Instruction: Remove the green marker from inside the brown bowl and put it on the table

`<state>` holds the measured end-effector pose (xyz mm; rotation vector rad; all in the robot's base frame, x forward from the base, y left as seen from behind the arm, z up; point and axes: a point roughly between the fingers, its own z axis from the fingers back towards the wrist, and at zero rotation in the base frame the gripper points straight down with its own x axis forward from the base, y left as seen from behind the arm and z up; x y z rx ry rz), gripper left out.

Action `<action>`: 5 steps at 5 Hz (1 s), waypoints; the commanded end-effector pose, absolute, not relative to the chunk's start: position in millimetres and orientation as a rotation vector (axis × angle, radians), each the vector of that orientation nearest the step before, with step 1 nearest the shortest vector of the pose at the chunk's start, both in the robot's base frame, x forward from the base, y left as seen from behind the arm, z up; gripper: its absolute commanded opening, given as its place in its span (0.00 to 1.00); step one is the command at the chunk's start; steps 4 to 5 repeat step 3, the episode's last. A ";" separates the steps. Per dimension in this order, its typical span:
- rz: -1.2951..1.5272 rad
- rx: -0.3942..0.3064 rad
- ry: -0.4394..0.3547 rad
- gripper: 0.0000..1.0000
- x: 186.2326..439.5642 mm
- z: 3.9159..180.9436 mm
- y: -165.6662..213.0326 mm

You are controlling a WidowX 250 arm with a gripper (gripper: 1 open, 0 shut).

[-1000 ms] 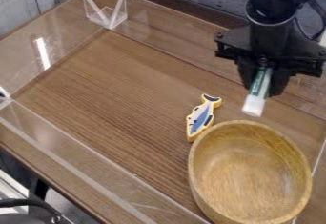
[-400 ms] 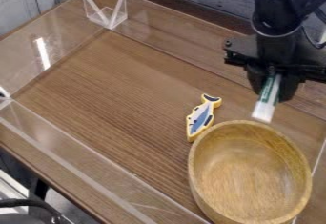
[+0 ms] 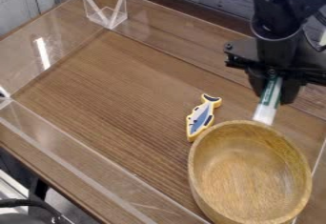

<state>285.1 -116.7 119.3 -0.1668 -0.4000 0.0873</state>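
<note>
The green marker [image 3: 268, 100] hangs nearly upright in my gripper [image 3: 272, 80], which is shut on its upper part; its lower white end shows just above the table [image 3: 114, 85]. It hangs a little beyond the far rim of the brown bowl [image 3: 249, 171], outside the bowl. The light wooden bowl sits at the front right and has nothing in it. The black gripper body hides the top of the marker.
A small blue-and-yellow fish toy [image 3: 201, 113] lies on the table just left of the marker and beside the bowl's far-left rim. Clear acrylic walls [image 3: 105, 9] edge the tabletop, with a folded clear piece at the far left corner.
The gripper with the marker has shifted slightly right and turned a little since the earliest frame; since the later one it has moved slightly down.
</note>
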 end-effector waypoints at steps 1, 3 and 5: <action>0.077 -0.204 -0.474 0.00 286.9 144.0 -118.0; 0.072 -0.227 -0.508 0.00 283.7 148.3 -117.9; 0.072 -0.227 -0.508 0.00 283.7 148.3 -117.9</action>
